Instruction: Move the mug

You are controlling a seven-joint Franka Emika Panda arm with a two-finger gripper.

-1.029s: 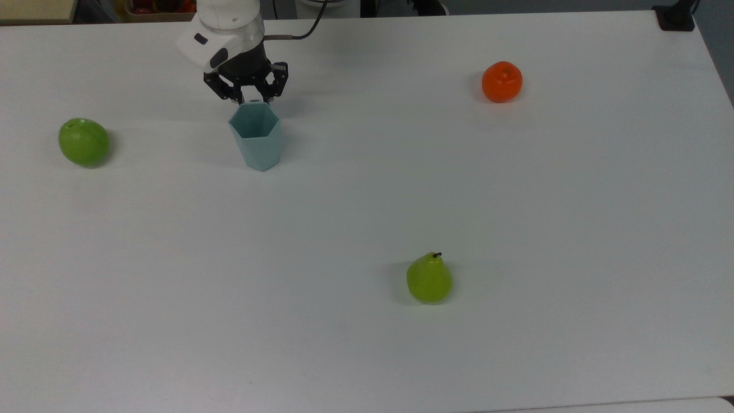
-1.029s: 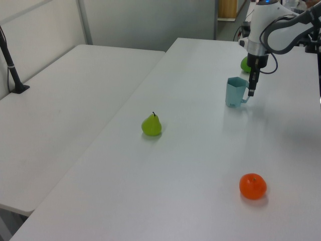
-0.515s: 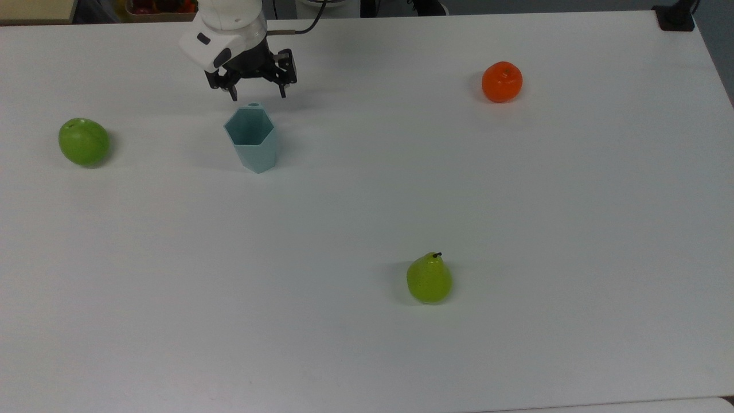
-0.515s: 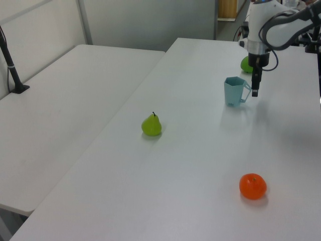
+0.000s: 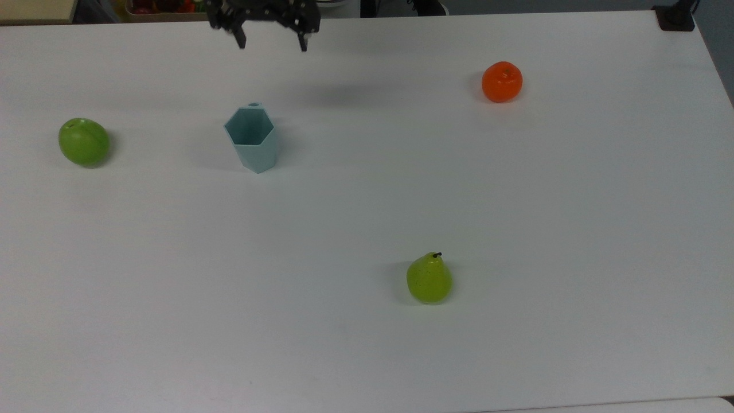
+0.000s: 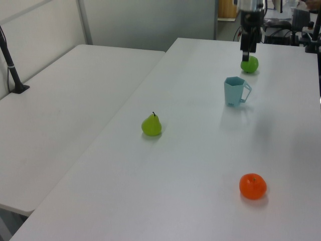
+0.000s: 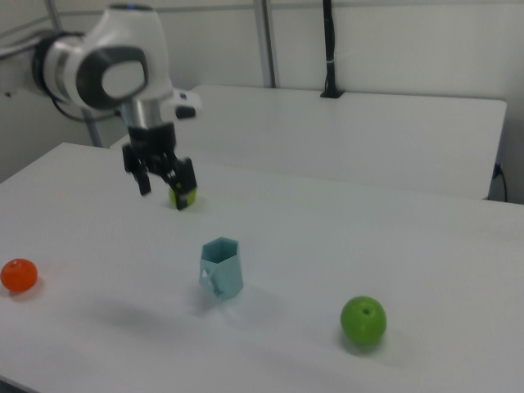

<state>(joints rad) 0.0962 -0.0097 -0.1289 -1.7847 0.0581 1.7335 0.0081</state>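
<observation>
Mug (image 5: pixel 253 137) upright on counter (image 5: pixel 516 229), handle probably toward the top view's upper edge; tool (image 5: pixel 270 39) empty, fingers spread, raised well clear, beyond the handle side.

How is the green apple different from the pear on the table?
The green apple is round and a deeper green, while the pear narrows toward the top and is more yellow-green. The pear shows a dark stem; the apple shows only a small dimple. In the top view the apple lies left of the mug, the pear lower right. Both rest on the white table.
</observation>
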